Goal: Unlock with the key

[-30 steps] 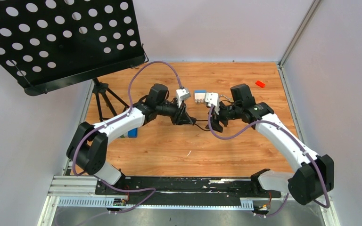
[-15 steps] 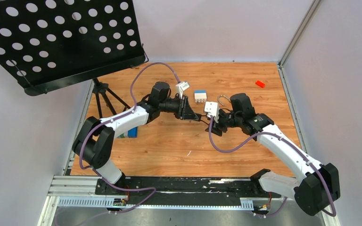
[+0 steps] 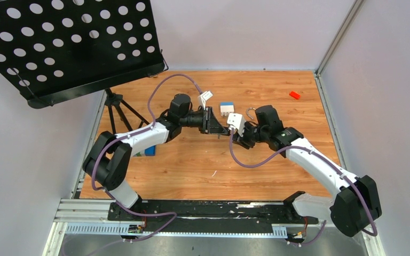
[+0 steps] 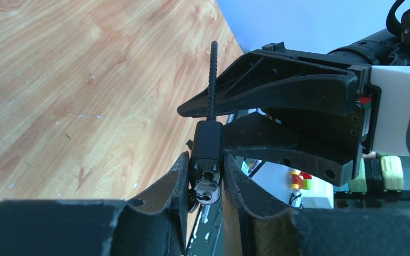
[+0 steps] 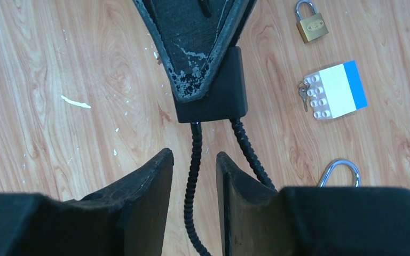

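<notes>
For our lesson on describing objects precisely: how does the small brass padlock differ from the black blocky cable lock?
The small brass padlock lies flat on the wooden table, untouched; the black blocky cable lock is held between the fingers of the left gripper. The padlock is shiny gold with a rigid silver shackle; the cable lock is matt black with a ribbed flexible cable. Both are locks.

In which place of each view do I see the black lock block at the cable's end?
Top external: block mid-table, at the left end effector tip.
Left wrist: block at centre, clamped between fingers.
Right wrist: block at top centre.
Shared landmark: the left end effector gripping it.
</notes>
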`<state>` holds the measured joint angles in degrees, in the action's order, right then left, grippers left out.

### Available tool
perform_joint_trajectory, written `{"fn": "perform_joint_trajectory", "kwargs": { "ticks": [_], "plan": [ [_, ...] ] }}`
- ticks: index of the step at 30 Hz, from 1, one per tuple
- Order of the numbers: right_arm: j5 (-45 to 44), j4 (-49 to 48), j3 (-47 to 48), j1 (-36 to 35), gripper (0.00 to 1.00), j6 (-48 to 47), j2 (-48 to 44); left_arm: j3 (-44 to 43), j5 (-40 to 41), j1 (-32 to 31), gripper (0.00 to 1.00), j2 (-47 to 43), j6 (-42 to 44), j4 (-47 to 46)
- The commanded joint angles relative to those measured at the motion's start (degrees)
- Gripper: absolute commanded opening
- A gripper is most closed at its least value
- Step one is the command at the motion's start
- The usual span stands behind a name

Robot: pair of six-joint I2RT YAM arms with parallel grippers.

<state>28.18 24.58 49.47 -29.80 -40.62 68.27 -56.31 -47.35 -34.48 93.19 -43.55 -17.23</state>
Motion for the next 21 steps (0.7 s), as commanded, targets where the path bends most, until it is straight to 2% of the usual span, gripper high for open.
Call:
{"fn": "perform_joint_trajectory", "kwargs": {
  "ticks": [1,8,13,15,19,21],
  "plan": [
    [-3.31,-3.17,1.15,-1.60,0.35,0.93,0.87,0.24,-1.94,-0.05,0.00,-0.20,-2.50,-4.94],
    [-4.45,-2.79,1.84,-3.03,0.21,0.66,2.69,0.55,-2.22,-0.07,0.00,0.32,-2.66,-5.61],
    [-3.59,-0.05,3.14,-2.98,0.01,-0.99,2.54,-0.65,-0.27,-0.06,0.00,-0.09,4.71,0.79],
    [-3.37,0.74,3.49,-3.00,0.00,-1.10,2.48,-1.04,1.31,-0.12,0.01,-0.51,7.67,3.03],
    [-1.56,2.18,3.94,-2.92,0.00,-1.78,2.17,-1.72,3.08,-0.06,0.19,-1.94,12.79,5.79],
    [-0.18,3.40,4.29,-2.97,0.00,-2.50,2.13,-2.15,4.55,-0.06,0.34,-2.88,15.70,7.58]
  ]
}}
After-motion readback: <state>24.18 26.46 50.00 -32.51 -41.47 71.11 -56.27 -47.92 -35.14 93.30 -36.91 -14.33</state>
